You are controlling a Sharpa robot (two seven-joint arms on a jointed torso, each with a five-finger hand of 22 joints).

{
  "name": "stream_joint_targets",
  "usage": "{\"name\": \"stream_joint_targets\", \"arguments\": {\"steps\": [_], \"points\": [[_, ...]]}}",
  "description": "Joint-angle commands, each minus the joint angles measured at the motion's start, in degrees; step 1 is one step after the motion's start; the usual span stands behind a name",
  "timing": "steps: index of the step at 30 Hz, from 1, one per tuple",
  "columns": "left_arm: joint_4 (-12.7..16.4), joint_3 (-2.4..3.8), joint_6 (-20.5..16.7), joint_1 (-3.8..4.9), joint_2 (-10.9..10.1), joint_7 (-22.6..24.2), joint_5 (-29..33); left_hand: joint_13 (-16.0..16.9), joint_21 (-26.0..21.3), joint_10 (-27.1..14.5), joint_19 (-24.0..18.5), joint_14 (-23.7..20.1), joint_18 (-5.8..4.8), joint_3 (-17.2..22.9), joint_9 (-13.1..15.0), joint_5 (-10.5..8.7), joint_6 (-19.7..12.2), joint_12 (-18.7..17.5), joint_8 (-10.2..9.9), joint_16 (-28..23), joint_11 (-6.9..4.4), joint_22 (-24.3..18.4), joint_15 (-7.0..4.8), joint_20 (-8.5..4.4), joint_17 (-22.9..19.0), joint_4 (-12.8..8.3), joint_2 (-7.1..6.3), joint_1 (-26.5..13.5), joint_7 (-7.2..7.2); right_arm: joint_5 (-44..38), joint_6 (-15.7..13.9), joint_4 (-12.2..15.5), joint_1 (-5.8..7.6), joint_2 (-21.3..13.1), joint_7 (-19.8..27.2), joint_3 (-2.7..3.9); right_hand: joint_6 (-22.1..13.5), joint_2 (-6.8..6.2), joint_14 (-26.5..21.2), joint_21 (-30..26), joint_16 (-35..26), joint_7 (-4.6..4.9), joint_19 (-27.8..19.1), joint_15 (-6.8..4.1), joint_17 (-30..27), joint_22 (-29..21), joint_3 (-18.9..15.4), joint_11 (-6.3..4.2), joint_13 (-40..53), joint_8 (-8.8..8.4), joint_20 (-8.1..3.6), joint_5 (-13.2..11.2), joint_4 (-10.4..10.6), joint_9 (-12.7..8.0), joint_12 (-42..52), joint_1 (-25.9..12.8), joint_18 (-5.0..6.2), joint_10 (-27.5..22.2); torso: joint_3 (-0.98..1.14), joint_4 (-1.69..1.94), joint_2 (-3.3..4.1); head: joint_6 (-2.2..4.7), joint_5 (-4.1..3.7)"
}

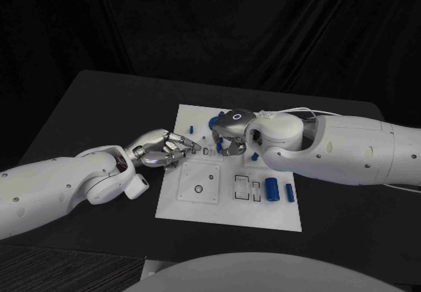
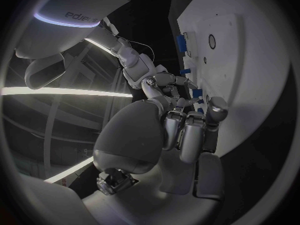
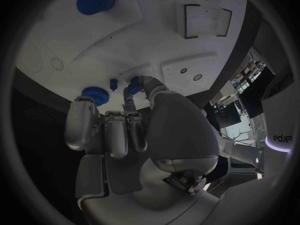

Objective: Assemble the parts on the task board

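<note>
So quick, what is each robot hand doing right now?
Left hand: fingers curled over the white board; whether it holds anything cannot be told.
Right hand: fingers curled by the small blue parts; a hold cannot be told.

White task board (image 1: 176, 204) — blue parts (image 1: 273, 190) — black table (image 1: 97, 103).

Both arms are bulky glossy white shells dotted with small dark screw holes, the right arm (image 1: 351, 152) trailing a thin white cable. Each ends in a silver metal hand: the left hand (image 1: 162, 150) and the right hand (image 1: 232, 131), whose back carries a small glowing ring.
</note>
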Motion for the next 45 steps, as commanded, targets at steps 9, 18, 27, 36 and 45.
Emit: {"name": "stream_joint_targets", "arguments": {"steps": [9,18,27,36,45], "points": [[-0.1,0.05,0.6,-0.08,0.2,0.8,0.3,5.8,-0.6,-0.5,-0.4,3.8,0.55,2.1,-0.2,0.13,0.6,-0.7,0.8,-0.2,0.06,-0.5,-0.66,-0.21,13.3,-0.7,0.0,-1.5,0.05,-0.4,0.8,-0.1,-0.39,0.2,-0.7,-0.04,-0.1,-0.45,6.4,-1.0,1.4,0.03,-0.2,0.43,15.4,10.7,0.7,0.53,15.5,-1.19,0.26,-2.8,-0.6,1.8,1.0,-1.4,-0.58,6.0,-0.01,-0.11,0.02,0.01,0.11],[-0.3,0.05,0.7,-0.08,0.2,0.6,0.3,5.8,-0.6,-0.5,-0.4,3.8,0.55,2.1,-0.2,0.13,0.6,-0.7,0.8,-0.2,0.06,-0.5,-0.66,-0.21,13.3,-0.7,0.0,-1.5,0.05,-0.4,0.8,-0.2,-0.43,0.2,-0.8,-0.04,-1.7,-0.59,6.4,-1.6,1.4,0.4,-0.5,0.61,15.4,10.5,0.6,0.73,15.5,-2.6,0.45,-4.5,-0.7,1.0,1.0,-1.8,-0.44,6.0,0.01,-0.15,0.03,0.01,0.11],[-0.4,0.05,0.7,-0.08,0.2,0.4,0.3,5.7,-0.7,-0.6,-0.6,3.6,0.58,2.1,-0.2,0.1,0.6,-0.8,0.8,-0.2,0.11,-0.6,-0.62,-0.18,13.2,-0.7,-0.07,-1.5,0.1,-0.4,0.6,-0.2,-0.46,0.2,-0.9,-0.04,-4.6,-0.9,6.4,-1.6,1.4,0.88,-0.4,0.67,15.4,10.5,-0.8,0.75,15.5,-4.85,0.59,-13.7,-0.4,-0.7,1.0,-2.8,-0.44,6.0,-0.01,-0.19,0.03,0.01,0.21],[-0.4,0.05,0.6,-0.08,0.2,0.4,0.3,5.7,-0.7,-0.6,-0.6,3.6,0.58,2.1,-0.2,0.1,0.6,-0.8,0.8,-0.2,0.11,-0.6,-0.62,-0.18,13.2,-0.7,-0.07,-1.5,0.1,-0.4,-1.8,0.0,-0.48,-0.2,-0.5,-0.04,-10.8,-1.23,6.4,-2.1,1.4,1.22,-0.6,0.54,15.4,10.4,-4.2,0.6,15.5,-6.46,0.47,-20.7,1.5,-4.3,1.0,-2.9,-0.35,6.0,0.02,-0.22,0.04,0.01,0.33],[1.5,0.06,-0.8,-0.05,-1.0,0.8,0.3,6.1,-0.6,0.0,-0.1,4.1,0.46,2.0,-0.2,-0.01,0.8,-0.7,0.9,-0.3,0.25,-0.2,-0.52,-0.11,13.7,-0.8,-0.32,-1.6,0.24,0.9,-10.2,4.1,0.19,-4.3,0.8,-0.03,-12.5,-7.4,6.4,-3.1,1.4,1.08,-0.9,0.37,15.4,10.2,-11.0,0.43,15.5,-6.06,0.31,-26.5,11.4,-7.4,1.0,-1.7,-0.18,6.0,0.05,-0.26,0.04,0.01,0.86]]}}
